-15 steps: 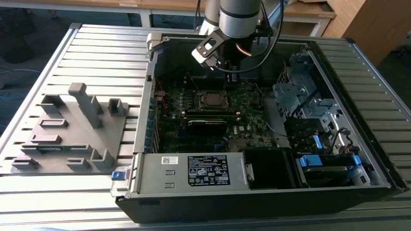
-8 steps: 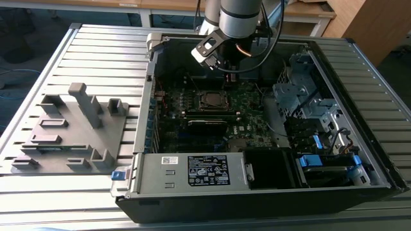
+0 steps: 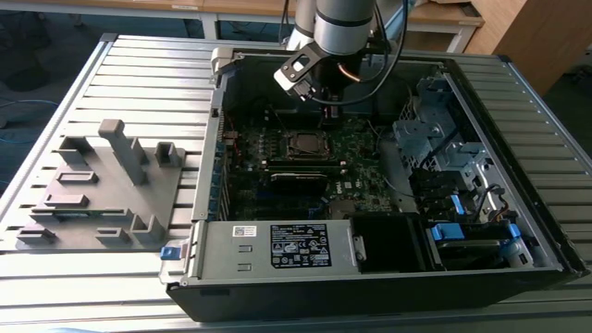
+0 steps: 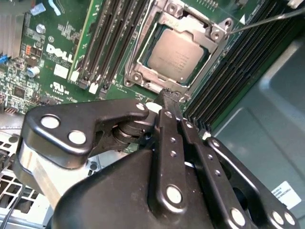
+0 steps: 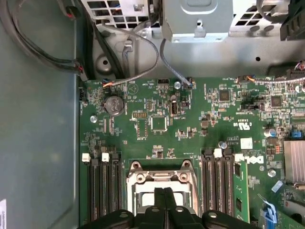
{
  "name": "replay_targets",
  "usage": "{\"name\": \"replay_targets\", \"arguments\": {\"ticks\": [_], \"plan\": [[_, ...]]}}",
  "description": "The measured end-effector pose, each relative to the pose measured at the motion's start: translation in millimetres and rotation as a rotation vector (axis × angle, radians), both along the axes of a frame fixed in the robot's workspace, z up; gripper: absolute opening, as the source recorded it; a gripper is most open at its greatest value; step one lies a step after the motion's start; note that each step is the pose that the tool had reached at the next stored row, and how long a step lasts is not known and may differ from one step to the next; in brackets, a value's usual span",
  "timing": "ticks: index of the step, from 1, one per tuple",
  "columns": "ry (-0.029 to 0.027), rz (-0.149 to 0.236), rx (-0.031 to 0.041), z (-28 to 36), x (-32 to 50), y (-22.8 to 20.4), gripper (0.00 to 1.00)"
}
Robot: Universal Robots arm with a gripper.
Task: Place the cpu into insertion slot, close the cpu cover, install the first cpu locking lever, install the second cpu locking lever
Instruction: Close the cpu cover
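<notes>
The cpu (image 4: 176,53) lies in the insertion slot (image 3: 303,143), mid-motherboard, with the cpu cover (image 4: 141,50) lowered around it. The hand (image 4: 170,95), fingers together and empty, sits just beside one edge of the cover. A locking lever (image 4: 267,21) juts free. Seating it probably wants steady pressure on the rod alone, clear of the memory slots (image 4: 107,47).

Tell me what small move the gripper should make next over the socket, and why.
Probably shift the shut gripper toward the thin lever. The cpu already lies framed by the closed cpu cover, while that lever looks unlatched, angling away from the socket corner.
</notes>
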State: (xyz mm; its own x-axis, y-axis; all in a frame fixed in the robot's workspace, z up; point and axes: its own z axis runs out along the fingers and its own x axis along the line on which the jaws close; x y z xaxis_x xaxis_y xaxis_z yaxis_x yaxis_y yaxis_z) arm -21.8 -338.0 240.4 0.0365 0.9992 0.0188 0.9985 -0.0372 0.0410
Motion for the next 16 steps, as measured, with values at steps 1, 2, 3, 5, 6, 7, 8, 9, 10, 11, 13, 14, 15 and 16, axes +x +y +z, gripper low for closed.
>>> {"name": "replay_targets", "arguments": {"ticks": [1, 2, 3, 5, 6, 7, 8, 9, 10, 11, 13, 14, 15, 16], "plan": [[0.0000, 0.000, 0.0000, -0.2, -1.6, 0.0, 0.11], [0.0000, 0.000, 0.0000, -0.4, -4.0, 0.0, 0.11], [0.0000, -0.001, 0.0000, -0.7, -7.3, 0.0, 0.11], [0.0001, -0.002, -0.0002, -1.3, -14.2, 0.0, 0.11], [0.0000, -0.003, 0.0000, -1.6, -16.6, 0.0, 0.11], [0.0000, -0.003, -0.0001, -1.8, -17.7, 0.0, 0.11], [0.0001, -0.003, -0.0002, -1.9, -18.0, 0.0, 0.11], [0.0001, -0.003, -0.0002, -1.9, -18.0, 0.0, 0.11], [0.0001, -0.003, -0.0003, -1.9, -18.0, 0.0, 0.11], [0.0001, -0.003, -0.0003, -1.9, -18.0, 0.0, 0.11], [0.0049, -0.003, 0.0001, -2.1, -18.0, 0.0, 0.11], [0.0116, -0.003, 0.0000, -2.2, -18.0, 0.0, 0.11], [0.0130, -0.003, -0.0002, -2.1, -18.0, 0.0, 0.11], [0.0139, -0.003, -0.0003, -2.0, -18.1, 0.0, 0.11]]}}
